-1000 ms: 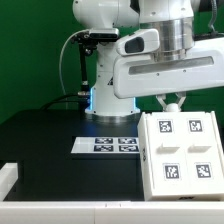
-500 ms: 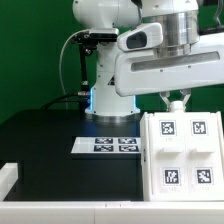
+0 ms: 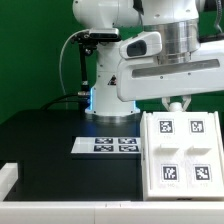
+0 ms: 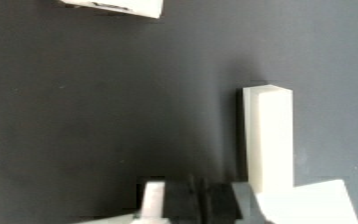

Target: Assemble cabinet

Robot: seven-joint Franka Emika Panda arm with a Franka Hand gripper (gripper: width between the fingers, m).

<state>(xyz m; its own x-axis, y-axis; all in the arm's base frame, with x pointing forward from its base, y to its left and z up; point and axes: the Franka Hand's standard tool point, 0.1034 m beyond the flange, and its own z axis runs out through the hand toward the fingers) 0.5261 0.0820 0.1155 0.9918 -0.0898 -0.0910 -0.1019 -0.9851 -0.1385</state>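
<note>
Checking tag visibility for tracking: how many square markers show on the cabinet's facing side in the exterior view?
4, in a two-by-two grid on the cabinet: upper pair and, lower pair and. Markers on other faces may be hidden.

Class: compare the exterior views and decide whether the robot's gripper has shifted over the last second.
Yes. The gripper drifted slightly toward the exterior view's right, judged against the fixed marker board; it remains just above the cabinet.

A flat green wall [image 3: 35, 50] backs a black table [image 3: 40, 140] under even, bright light
</note>
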